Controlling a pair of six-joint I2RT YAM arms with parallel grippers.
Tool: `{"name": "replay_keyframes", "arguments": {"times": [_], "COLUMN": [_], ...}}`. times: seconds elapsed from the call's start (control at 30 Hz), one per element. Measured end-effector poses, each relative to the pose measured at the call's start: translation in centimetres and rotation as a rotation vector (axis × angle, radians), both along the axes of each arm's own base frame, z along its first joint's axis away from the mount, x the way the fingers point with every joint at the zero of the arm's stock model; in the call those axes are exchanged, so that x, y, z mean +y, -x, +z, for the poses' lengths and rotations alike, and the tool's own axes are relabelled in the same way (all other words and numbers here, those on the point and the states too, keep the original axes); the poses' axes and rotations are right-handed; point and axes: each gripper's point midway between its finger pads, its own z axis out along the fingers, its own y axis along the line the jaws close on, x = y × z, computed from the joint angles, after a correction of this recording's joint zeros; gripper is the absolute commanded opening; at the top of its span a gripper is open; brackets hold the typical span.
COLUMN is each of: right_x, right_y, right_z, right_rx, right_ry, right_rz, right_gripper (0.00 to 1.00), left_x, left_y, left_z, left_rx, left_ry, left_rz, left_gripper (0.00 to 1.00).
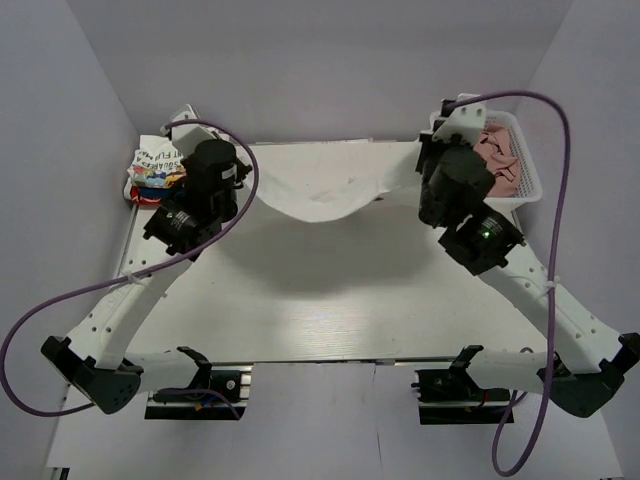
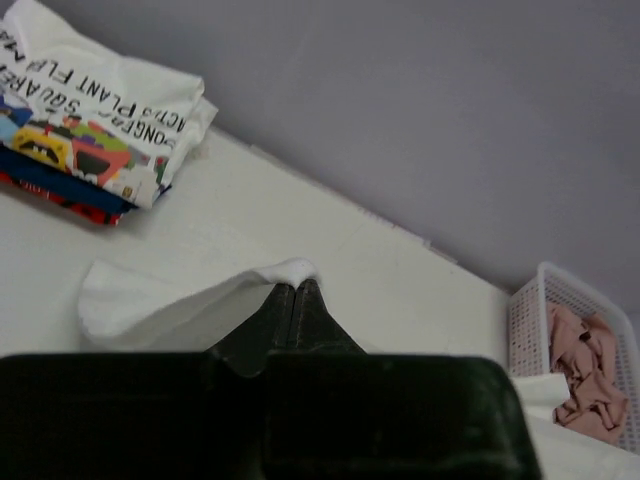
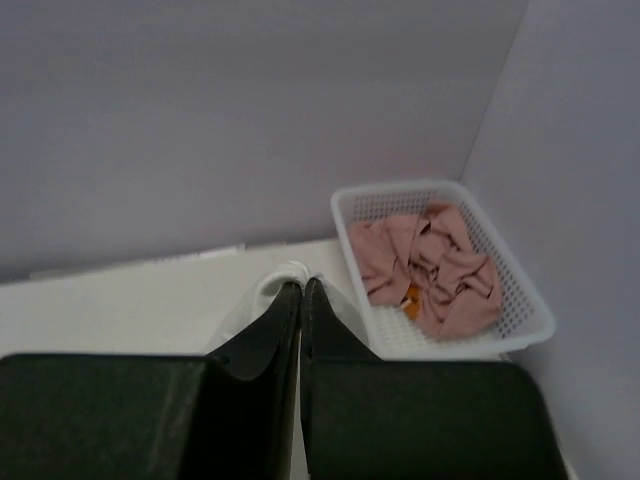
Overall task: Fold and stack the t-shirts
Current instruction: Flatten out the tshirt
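Observation:
A plain white t-shirt [image 1: 325, 200] hangs stretched between my two grippers above the table's far half, sagging in the middle. My left gripper [image 2: 293, 285] is shut on its left corner [image 2: 180, 305]. My right gripper [image 3: 301, 284] is shut on its right corner [image 3: 275, 278]. In the top view the left gripper [image 1: 238, 180] and right gripper [image 1: 425, 172] hold the shirt's ends. A stack of folded t-shirts [image 1: 152, 172], white with black lettering on top, colourful print and red below, lies at the far left; it also shows in the left wrist view [image 2: 90, 120].
A white mesh basket [image 1: 522, 165] with pinkish-brown cloths [image 3: 430, 265] stands at the far right corner; it also shows in the left wrist view [image 2: 575, 350]. Grey walls close in the back and both sides. Purple cables loop over both arms.

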Motion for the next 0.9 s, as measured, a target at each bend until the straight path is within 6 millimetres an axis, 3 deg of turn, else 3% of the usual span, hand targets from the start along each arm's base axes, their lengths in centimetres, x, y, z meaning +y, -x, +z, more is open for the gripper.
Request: {"name": "replay_keyframes", "arguments": {"times": [0.23,0.4,0.67,0.77,0.9], "right_x": [-4.3,-8.1,-12.4,-13.7,-14.8], "right_y": [2.3,5.7,12.2,15.0,18.6], "right_z": [10.2,17.0,21.9,23.8,25.9], "right_rx": [-0.197,-0.317,-0.459,-0.522,-0.616], "right_ry": [0.040,0.039,0.014,-0.008,-0.033], "right_rz": [-0.082,-0.124,0.001,0.079,0.192], "right_gripper": [0.00,0.00,0.00,0.00,0.00], "left_x": [2.1,4.8,10.1,10.9,10.8], "left_y": [1.8,5.8,15.8,18.7,21.1], "left_z": [7.1,11.7,20.8,23.8,25.8], "left_rx": [-0.141,-0.250,-0.521,-0.609,-0.662], "left_ry": [-0.021,-0.007,0.135,0.174,0.180], "left_rz": [0.016,0.020,-0.049,-0.108,-0.195], "left_gripper": [0.00,0.00,0.00,0.00,0.00]}}
